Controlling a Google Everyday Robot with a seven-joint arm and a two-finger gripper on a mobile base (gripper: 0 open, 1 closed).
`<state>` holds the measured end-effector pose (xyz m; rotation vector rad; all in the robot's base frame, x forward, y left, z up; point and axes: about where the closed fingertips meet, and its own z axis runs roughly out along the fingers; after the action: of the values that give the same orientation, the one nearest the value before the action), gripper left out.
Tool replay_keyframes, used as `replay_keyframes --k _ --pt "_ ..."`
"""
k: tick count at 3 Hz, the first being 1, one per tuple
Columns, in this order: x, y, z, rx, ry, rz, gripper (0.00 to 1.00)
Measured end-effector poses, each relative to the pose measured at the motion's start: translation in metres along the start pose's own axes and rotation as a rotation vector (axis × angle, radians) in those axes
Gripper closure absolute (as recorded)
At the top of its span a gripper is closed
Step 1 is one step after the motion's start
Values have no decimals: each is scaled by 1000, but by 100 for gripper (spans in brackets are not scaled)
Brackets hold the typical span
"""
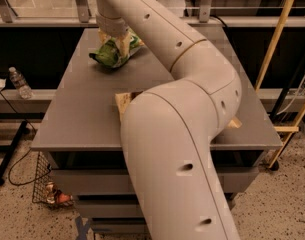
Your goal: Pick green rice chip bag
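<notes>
The green rice chip bag (108,54) lies at the far left part of the grey table (82,114). It is bright green and glossy, and looks crumpled. My gripper (119,41) comes down from above at the end of the long white arm (192,69) and sits right on the bag's middle, touching it. The gripper covers part of the bag. The bag's underside still seems to rest on the table.
A brown-and-cream chip bag (123,102) lies mid-table, mostly hidden under my arm; one corner (235,123) shows at the right. A water bottle (20,83) stands on a low shelf at left. A yellow pole (274,44) rises at right. A wire basket (44,184) sits under the table.
</notes>
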<state>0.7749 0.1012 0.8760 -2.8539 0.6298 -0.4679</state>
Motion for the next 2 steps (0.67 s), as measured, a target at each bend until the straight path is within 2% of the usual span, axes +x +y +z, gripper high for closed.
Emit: replay_keyframes --k 1,2 --pt "17 -2 -56 135 42 34 100" --pt "24 0 -101 281 31 51 100"
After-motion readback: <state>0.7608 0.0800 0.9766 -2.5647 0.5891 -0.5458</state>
